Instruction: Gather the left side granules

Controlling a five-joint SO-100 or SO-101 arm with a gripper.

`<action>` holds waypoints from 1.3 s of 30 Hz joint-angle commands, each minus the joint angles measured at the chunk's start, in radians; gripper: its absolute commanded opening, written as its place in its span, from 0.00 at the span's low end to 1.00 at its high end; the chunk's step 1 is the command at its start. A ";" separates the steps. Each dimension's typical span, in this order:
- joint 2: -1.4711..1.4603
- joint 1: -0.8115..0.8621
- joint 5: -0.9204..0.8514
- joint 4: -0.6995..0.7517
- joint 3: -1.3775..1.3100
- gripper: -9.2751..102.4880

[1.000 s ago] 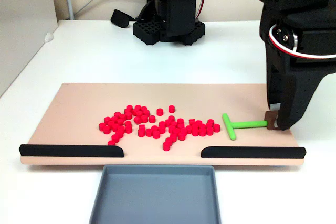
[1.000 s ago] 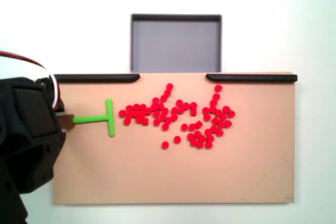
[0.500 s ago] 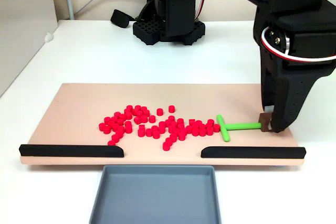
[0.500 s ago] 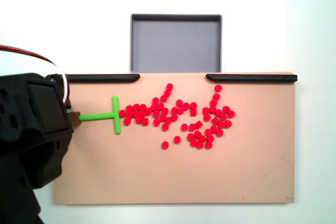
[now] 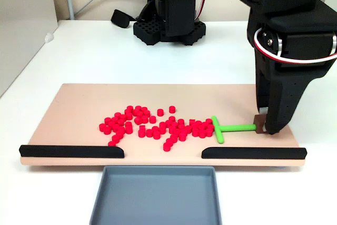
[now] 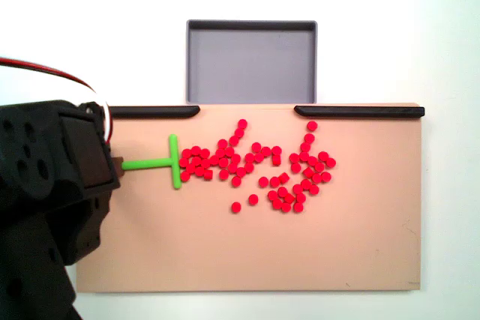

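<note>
The red granules (image 5: 158, 124) lie in a loose spread across the middle of the tan board (image 5: 79, 104); from above, the granules (image 6: 255, 166) sit about midway across the board (image 6: 300, 252), nearer the tray side. The green T-shaped pusher (image 5: 226, 128) lies flat on the board, and its crossbar touches the nearest granules. My gripper (image 5: 261, 128) is shut on the end of the pusher's stem, low over the board at the right. In the other fixed view the gripper (image 6: 116, 164) comes in from the left and the pusher (image 6: 161, 162) points right.
Two black strips (image 5: 71, 151) (image 5: 253, 153) line the board's front edge with a gap between them. A grey tray (image 5: 152, 193) sits just beyond that gap, seen from above as the tray (image 6: 251, 61). A black arm base (image 5: 168, 22) stands behind the board.
My gripper has slid the green pusher toward the granules, leftward in one fixed view and rightward in the other. Its crossbar has reached the nearest granules and nudged them together.
</note>
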 commanded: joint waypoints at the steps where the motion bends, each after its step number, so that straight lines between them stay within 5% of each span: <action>1: -0.005 0.015 -0.014 -0.003 0.005 0.08; 39: 0.055 0.040 -0.057 0.008 0.006 0.08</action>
